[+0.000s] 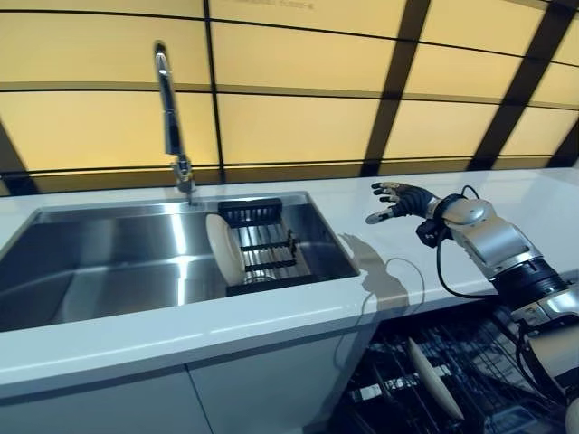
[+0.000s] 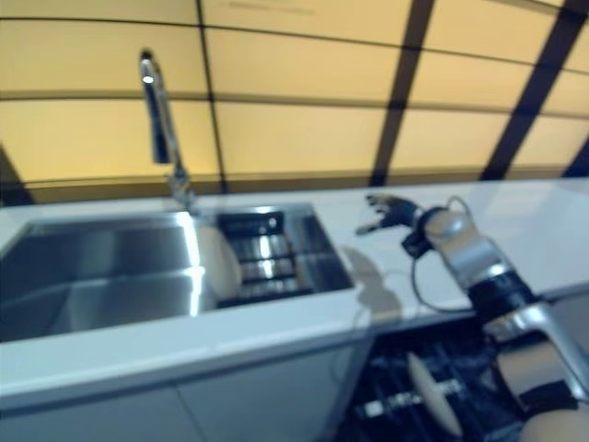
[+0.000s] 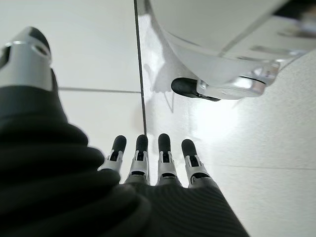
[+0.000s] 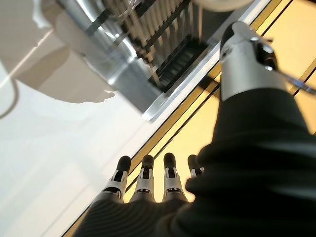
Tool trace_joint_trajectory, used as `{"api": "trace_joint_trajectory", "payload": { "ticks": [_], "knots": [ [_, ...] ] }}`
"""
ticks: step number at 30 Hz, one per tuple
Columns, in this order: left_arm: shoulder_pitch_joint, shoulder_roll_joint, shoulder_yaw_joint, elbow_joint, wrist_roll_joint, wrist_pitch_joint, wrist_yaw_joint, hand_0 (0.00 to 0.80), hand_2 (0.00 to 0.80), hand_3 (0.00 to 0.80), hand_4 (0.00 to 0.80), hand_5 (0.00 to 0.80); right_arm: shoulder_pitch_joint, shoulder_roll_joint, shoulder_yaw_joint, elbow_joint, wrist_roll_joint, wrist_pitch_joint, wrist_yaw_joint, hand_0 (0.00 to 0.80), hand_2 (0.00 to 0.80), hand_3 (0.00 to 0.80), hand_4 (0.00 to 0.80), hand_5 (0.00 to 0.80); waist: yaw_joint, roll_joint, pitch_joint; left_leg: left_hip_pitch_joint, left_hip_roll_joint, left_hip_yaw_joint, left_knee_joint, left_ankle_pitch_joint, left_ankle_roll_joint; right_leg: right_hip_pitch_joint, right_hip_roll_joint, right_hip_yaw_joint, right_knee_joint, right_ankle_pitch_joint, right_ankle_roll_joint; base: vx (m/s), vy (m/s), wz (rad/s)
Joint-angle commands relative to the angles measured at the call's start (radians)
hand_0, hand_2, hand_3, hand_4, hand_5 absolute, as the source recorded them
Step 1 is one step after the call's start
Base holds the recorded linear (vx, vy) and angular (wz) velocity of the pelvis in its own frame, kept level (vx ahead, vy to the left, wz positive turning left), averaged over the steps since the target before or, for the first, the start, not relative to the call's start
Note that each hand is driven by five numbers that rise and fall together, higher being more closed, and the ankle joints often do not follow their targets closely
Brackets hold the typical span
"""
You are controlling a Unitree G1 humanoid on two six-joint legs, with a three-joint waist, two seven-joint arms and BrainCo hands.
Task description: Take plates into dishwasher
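Observation:
A white plate (image 1: 223, 248) stands on edge in a black dish rack (image 1: 271, 262) at the right end of the steel sink (image 1: 109, 262). A second white plate (image 1: 434, 380) stands in the open dishwasher's lower rack (image 1: 470, 348), below the counter at the right. My right hand (image 1: 403, 199) is open and empty. It hovers over the white counter just right of the sink, fingers pointing toward the sink. Its wrist view shows straight fingers (image 4: 148, 180) above the counter and the rack. My left hand (image 3: 158, 163) shows only in its own wrist view, open and empty, pointing down at the floor.
A tall steel faucet (image 1: 168, 117) rises behind the sink. The white counter (image 1: 543, 203) runs on to the right. A yellow panelled wall (image 1: 298, 127) backs the counter. White cabinet fronts (image 1: 253, 389) stand below the sink, left of the dishwasher.

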Motion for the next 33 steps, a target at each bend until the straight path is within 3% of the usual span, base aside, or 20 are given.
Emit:
{"api": "trace_joint_trajectory", "payload": {
  "ticks": [1, 8, 16, 22, 27, 28, 29, 31, 33],
  "knots": [
    [-0.052, 0.017, -0.050, 0.026, -0.023, -0.028, 0.013, 0.000, 0.000, 0.000, 0.000, 0.000, -0.214, -0.024, 0.087, -0.005, -0.045, -0.032, -0.023, 0.000, 0.000, 0.000, 0.000, 0.000, 0.033, -0.057, -0.003, -0.024, -0.048, -0.015, -0.005, 0.020, 0.025, 0.048, -0.025, -0.013, 0.020, -0.022, 0.010, 0.006, 0.025, 0.16],
    [-0.040, 0.013, -0.056, 0.010, -0.041, -0.025, 0.020, 0.000, 0.000, 0.000, 0.000, 0.000, -0.306, -0.018, 0.156, 0.029, -0.139, -0.064, -0.028, 0.000, 0.000, 0.000, 0.000, 0.000, 0.065, -0.067, -0.006, -0.027, -0.056, -0.036, -0.005, 0.023, 0.030, 0.052, -0.028, -0.029, 0.025, -0.026, 0.013, 0.005, 0.022, 0.11],
    [-0.038, 0.019, -0.053, 0.016, -0.047, -0.030, 0.020, 0.000, 0.000, 0.000, 0.000, 0.000, -0.351, -0.014, 0.198, 0.056, -0.139, -0.050, -0.036, 0.000, 0.000, 0.000, 0.000, 0.000, 0.076, -0.078, -0.010, -0.025, -0.062, -0.046, -0.005, 0.024, 0.034, 0.055, -0.030, -0.036, 0.029, -0.025, 0.016, 0.004, 0.007, 0.05],
    [-0.040, 0.020, -0.051, 0.014, -0.045, -0.034, 0.031, 0.000, 0.000, 0.000, 0.000, 0.000, -0.374, -0.014, 0.233, 0.061, -0.228, -0.129, -0.046, 0.000, 0.000, 0.000, 0.000, 0.000, 0.084, -0.085, -0.012, -0.026, -0.067, -0.050, -0.005, 0.024, 0.038, 0.054, -0.031, -0.037, 0.032, -0.024, 0.020, 0.000, 0.000, 0.00],
    [-0.035, 0.026, -0.050, 0.007, -0.045, -0.034, 0.042, 0.000, 0.000, 0.000, 0.000, 0.000, -0.389, -0.028, 0.265, 0.031, -0.360, -0.277, -0.098, 0.000, 0.000, 0.000, 0.000, 0.000, 0.090, -0.085, -0.016, -0.030, -0.069, -0.054, -0.005, 0.027, 0.039, 0.053, -0.032, -0.042, 0.032, -0.022, 0.024, 0.000, 0.000, 0.00],
    [-0.030, 0.027, -0.049, 0.003, -0.039, -0.033, 0.040, 0.000, 0.000, 0.000, 0.000, 0.000, -0.395, -0.040, 0.282, 0.020, -0.450, -0.343, -0.141, 0.000, 0.000, 0.000, 0.000, 0.000, 0.094, -0.086, -0.016, -0.030, -0.069, -0.056, -0.005, 0.026, 0.040, 0.054, -0.033, -0.047, 0.033, -0.023, 0.026, 0.000, 0.000, 0.00],
    [-0.029, 0.027, -0.051, 0.002, -0.039, -0.033, 0.041, 0.000, 0.000, 0.000, 0.000, 0.000, -0.399, -0.041, 0.287, 0.022, -0.460, -0.351, -0.146, 0.000, 0.000, 0.000, 0.000, 0.000, 0.095, -0.085, -0.016, -0.029, -0.069, -0.057, -0.005, 0.026, 0.040, 0.055, -0.033, -0.048, 0.033, -0.023, 0.026, 0.000, 0.000, 0.00],
    [-0.017, 0.030, -0.062, -0.011, -0.032, -0.030, 0.039, 0.000, 0.000, 0.000, 0.000, 0.000, -0.436, -0.061, 0.343, 0.012, -0.610, -0.471, -0.175, 0.000, 0.000, 0.000, 0.000, 0.000, 0.108, -0.090, -0.017, -0.032, -0.073, -0.066, -0.005, 0.027, 0.042, 0.057, -0.033, -0.057, 0.033, -0.024, 0.029, 0.006, 0.004, 0.03],
    [-0.011, 0.031, -0.074, -0.019, -0.035, -0.026, 0.040, 0.000, 0.000, 0.000, 0.000, 0.000, -0.463, -0.072, 0.384, 0.007, -0.659, -0.512, -0.195, 0.000, 0.000, 0.000, 0.000, 0.000, 0.116, -0.094, -0.020, -0.033, -0.075, -0.071, -0.005, 0.028, 0.043, 0.058, -0.034, -0.064, 0.033, -0.024, 0.030, 0.015, 0.008, 0.13]
  ]
}}
